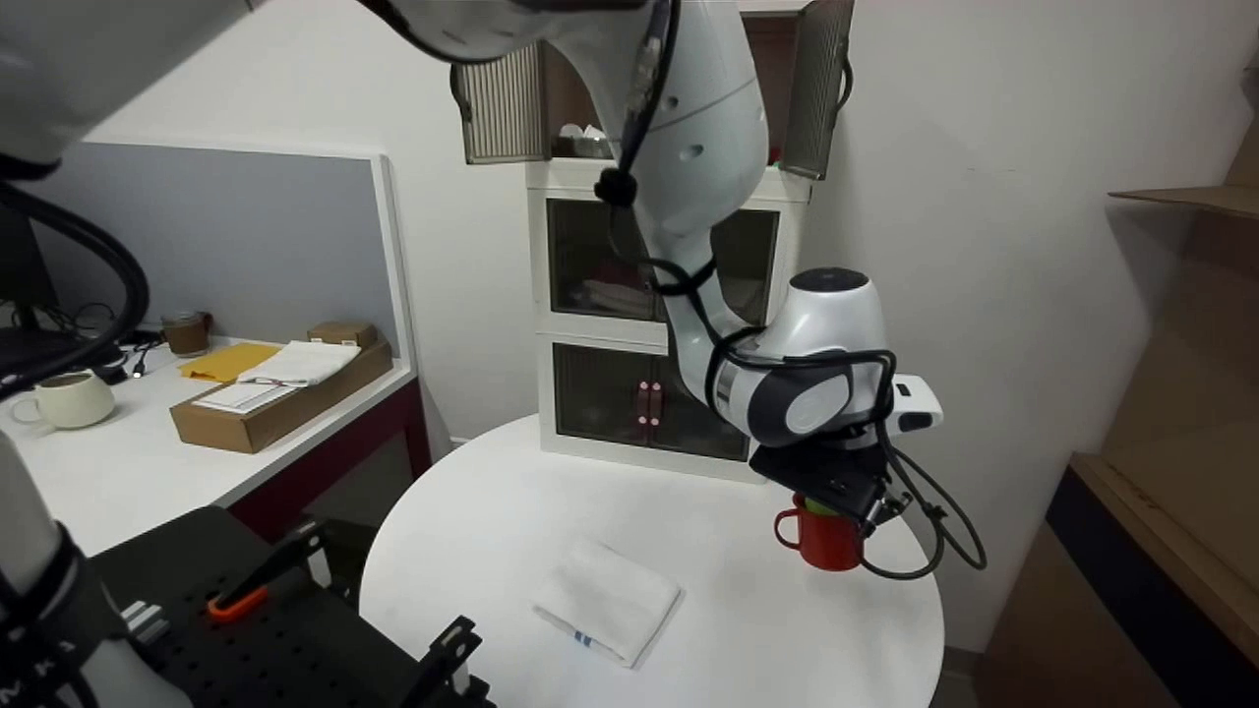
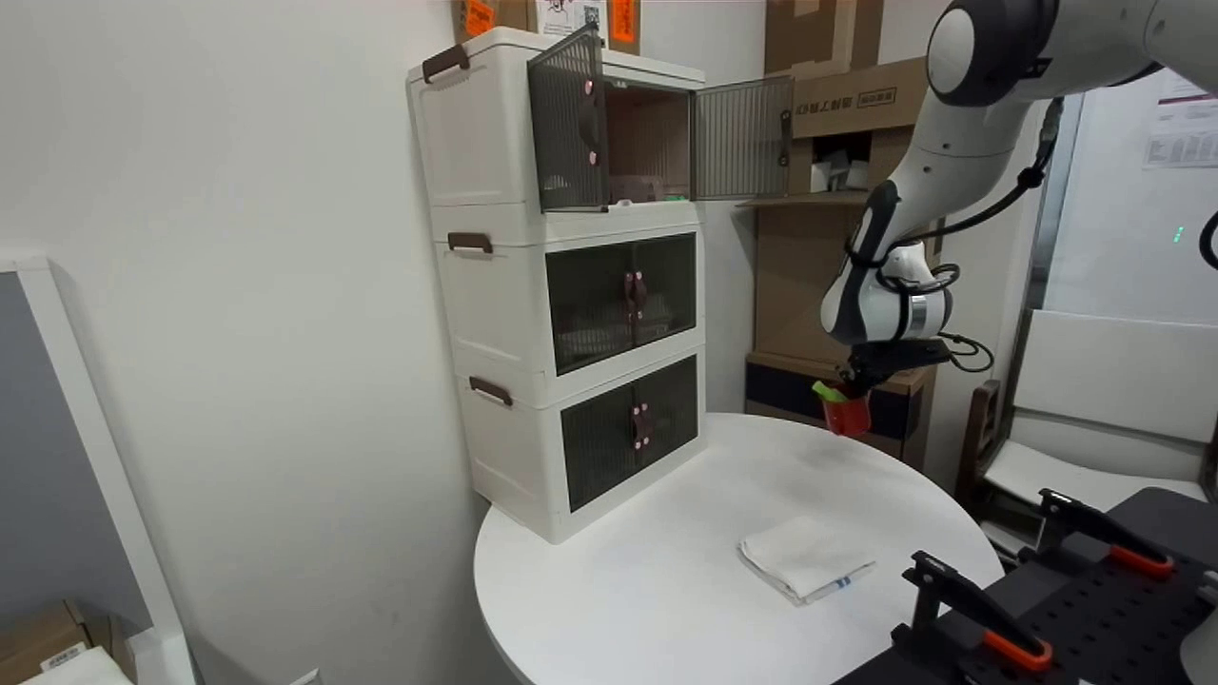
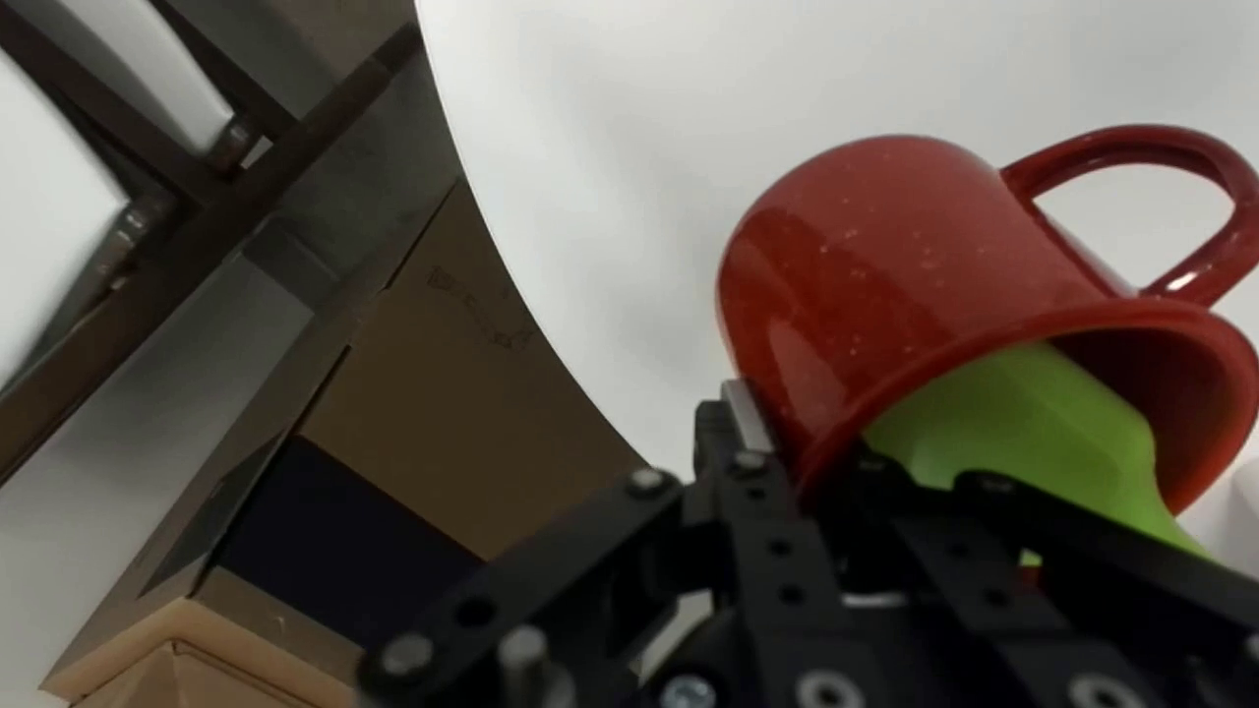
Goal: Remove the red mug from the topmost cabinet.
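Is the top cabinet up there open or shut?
Open: in both exterior views, the topmost cabinet has its two smoky grey doors swung outward.

Each view looks down on the table (image 1: pixel 748 600)

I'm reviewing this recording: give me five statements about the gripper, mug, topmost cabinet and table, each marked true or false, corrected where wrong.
1. The gripper holds the red mug by its rim. True.
2. The doors of the topmost cabinet stand open. True.
3. The red mug is inside the topmost cabinet. False: it is outside, in the gripper.
4. A folded white cloth lies on the round table. True.
5. The red mug is empty. False: a green object is partly inside it.
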